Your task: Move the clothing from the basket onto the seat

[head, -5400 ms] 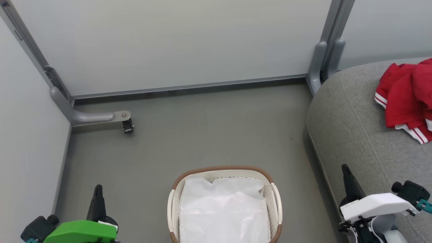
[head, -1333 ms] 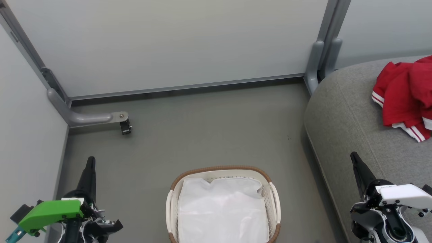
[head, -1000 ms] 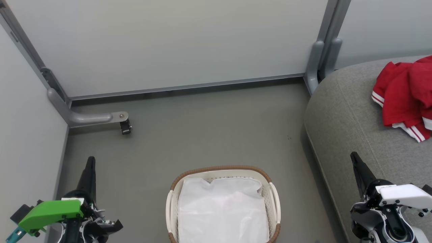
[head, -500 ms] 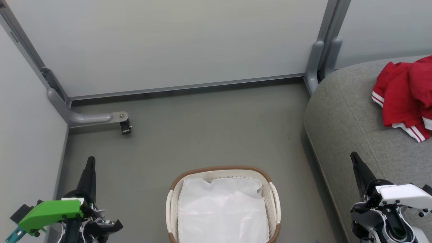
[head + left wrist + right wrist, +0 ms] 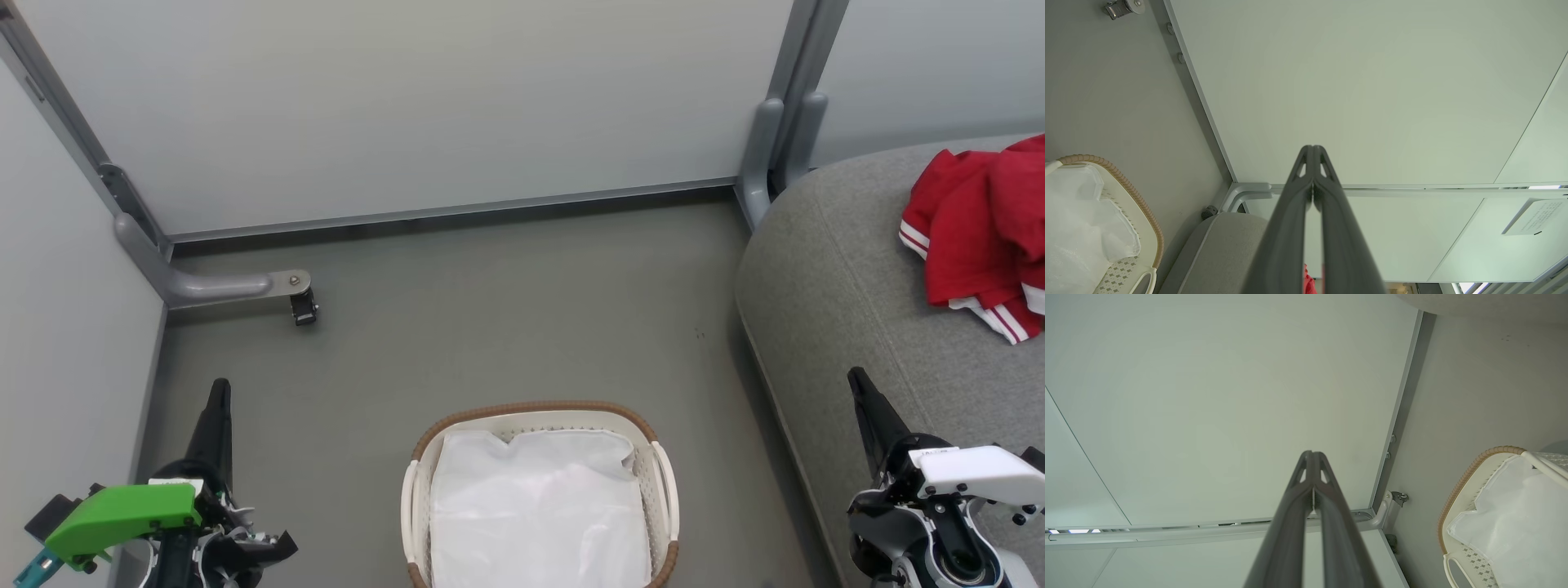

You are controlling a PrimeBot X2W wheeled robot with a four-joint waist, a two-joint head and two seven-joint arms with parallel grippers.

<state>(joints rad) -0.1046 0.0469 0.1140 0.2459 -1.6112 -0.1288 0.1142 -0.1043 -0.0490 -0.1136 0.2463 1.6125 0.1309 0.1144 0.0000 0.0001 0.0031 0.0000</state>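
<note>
We see the clothes (image 5: 976,224) upper right on the sofa (image 5: 824,269), well above our right gripper (image 5: 857,380) (pinched closed, empty).

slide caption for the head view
Red clothing on the grey seat; basket holds a white liner; left gripper and right gripper shut.

Red clothing (image 5: 980,233) with striped trim lies crumpled on the grey seat (image 5: 841,302) at far right. Oval white basket (image 5: 665,482), brown-rimmed, stands upright on the floor, near centre.
</note>
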